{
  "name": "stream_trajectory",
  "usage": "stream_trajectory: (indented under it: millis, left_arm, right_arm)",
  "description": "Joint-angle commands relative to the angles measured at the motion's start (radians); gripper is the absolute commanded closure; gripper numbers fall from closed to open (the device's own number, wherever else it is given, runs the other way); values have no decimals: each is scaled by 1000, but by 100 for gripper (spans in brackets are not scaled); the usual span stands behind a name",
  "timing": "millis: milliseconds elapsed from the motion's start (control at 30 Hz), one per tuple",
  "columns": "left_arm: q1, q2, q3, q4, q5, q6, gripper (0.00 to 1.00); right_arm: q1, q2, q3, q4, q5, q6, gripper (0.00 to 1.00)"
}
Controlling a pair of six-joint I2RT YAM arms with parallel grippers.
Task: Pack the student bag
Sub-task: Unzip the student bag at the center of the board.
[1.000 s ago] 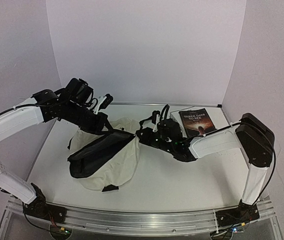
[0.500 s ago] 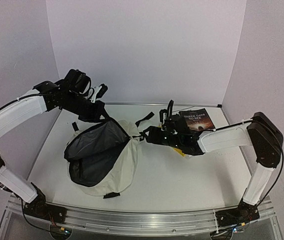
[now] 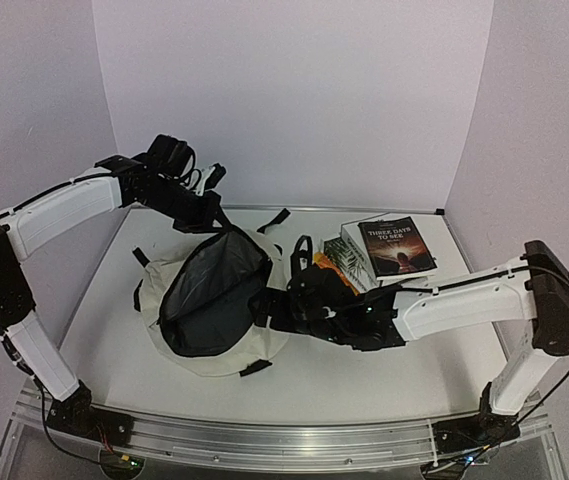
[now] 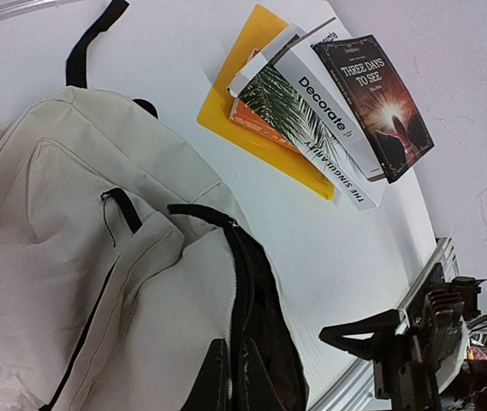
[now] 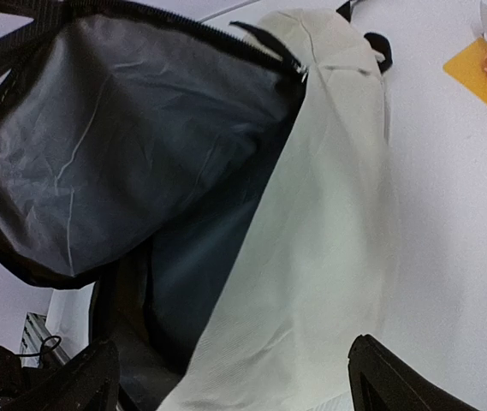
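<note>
The student bag (image 3: 226, 358) lies left of centre on the table, cream fabric with its black-lined mouth (image 3: 214, 290) gaping upward. My left gripper (image 3: 207, 200) is behind the bag. In the left wrist view it (image 4: 230, 381) is shut on the black zipper edge of the bag (image 4: 72, 257). My right gripper (image 3: 282, 298) is at the bag's right side. Seen from the right wrist, it (image 5: 243, 377) stands wide open over the cream side of the bag (image 5: 311, 240), with nothing between its fingers.
A stack of books (image 3: 394, 245) lies at the back right on a yellow folder (image 3: 329, 265); the top book (image 4: 376, 103) is black. Loose black straps (image 3: 272, 218) trail behind the bag. White walls close in the table (image 3: 364, 370) on three sides.
The right gripper let go of the bag's edge, opened wide and dropped lower beside the bag. The left gripper pulled the zipper edge back, and the bag's mouth spread open.
</note>
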Motion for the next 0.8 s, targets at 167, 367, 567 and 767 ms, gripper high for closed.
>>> stream_trajectory:
  millis: [167,367,567,767]
  left_arm:
    - [36,0,68,141,37,14,100]
    - [171,47,83,161,60,-8,100]
    - [286,186,150,194,169,0,100]
    - [314,343,226,199,181,111,100]
  right_arm:
    - [7,180,134,-188,113,125,33]
    - [-52,137,70,-197,123,141,96]
    - [-203,130,50,-174,20,-60,100]
    - [-370,123,18,-100,-102,-251,100]
